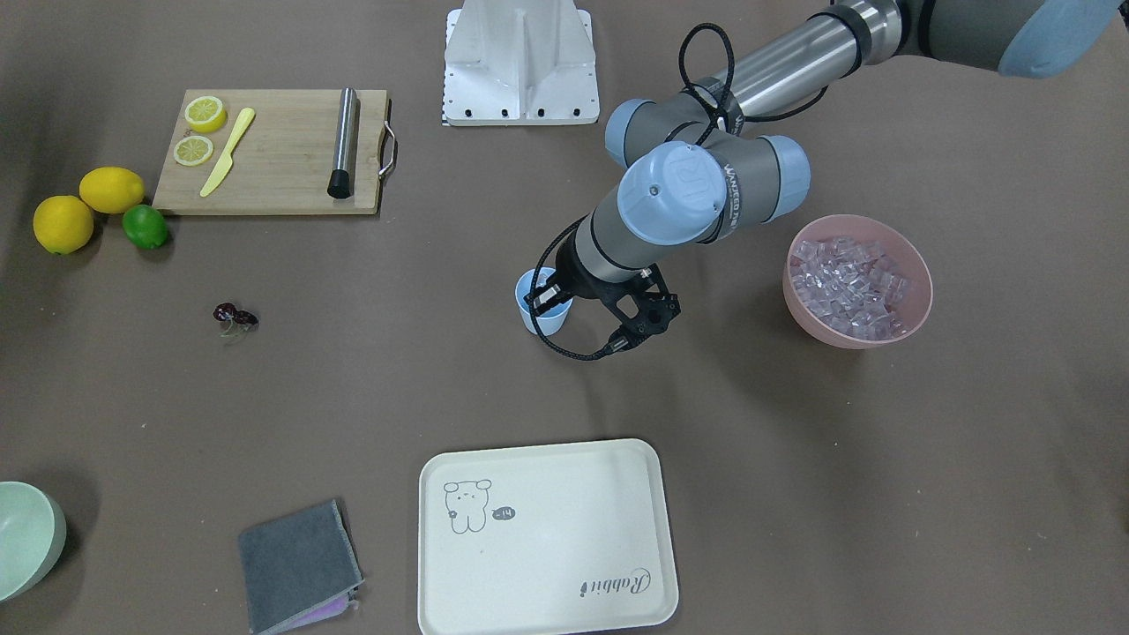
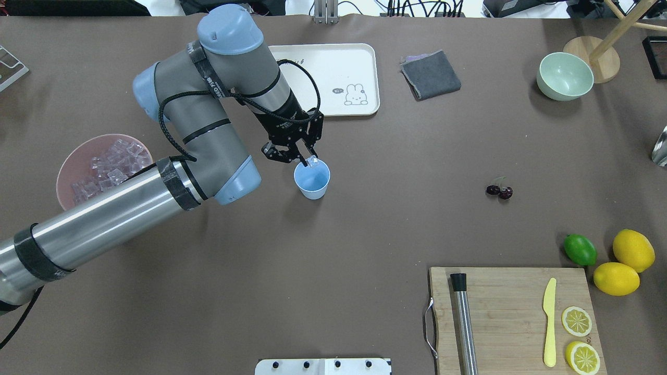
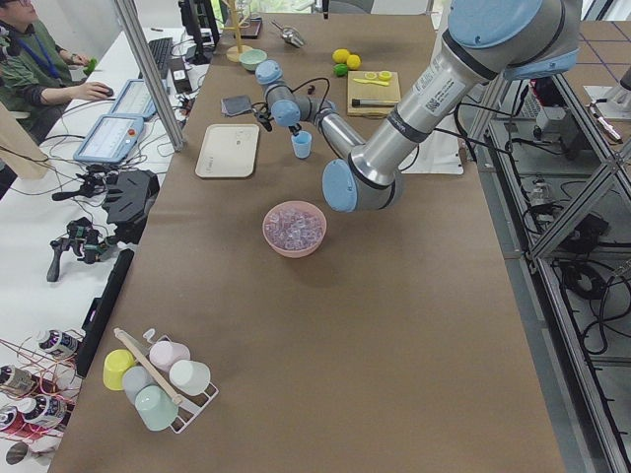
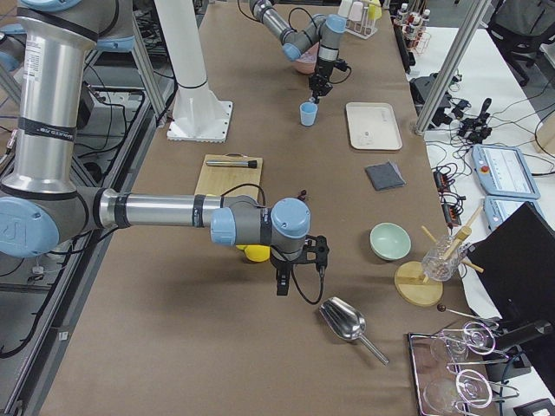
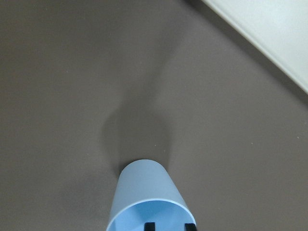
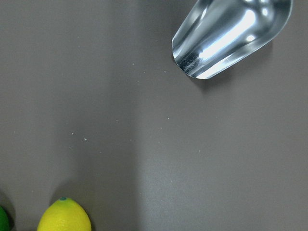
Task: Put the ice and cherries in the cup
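Observation:
The light blue cup [image 1: 540, 319] stands upright mid-table and also shows in the overhead view [image 2: 311, 182] and the left wrist view [image 5: 144, 197]. My left gripper [image 2: 308, 160] hangs just over the cup's rim, shut on a clear ice cube [image 2: 312, 162]. The rest of the ice [image 1: 847, 278] is heaped in the pink bowl [image 1: 818, 324]. The two dark cherries [image 1: 235, 316] lie on the table, well away from the cup [image 2: 499, 191]. My right gripper [image 4: 288, 282] hovers far off near the lemons. It is open.
A cream tray [image 2: 333, 67] lies just beyond the cup. A cutting board [image 2: 510, 312] holds a steel muddler, a yellow knife and lemon slices. Two lemons and a lime [image 2: 580, 249] sit beside it. A grey cloth [image 2: 430, 74], a pale green bowl [image 2: 565, 76] and a metal scoop [image 6: 231, 33] are further off.

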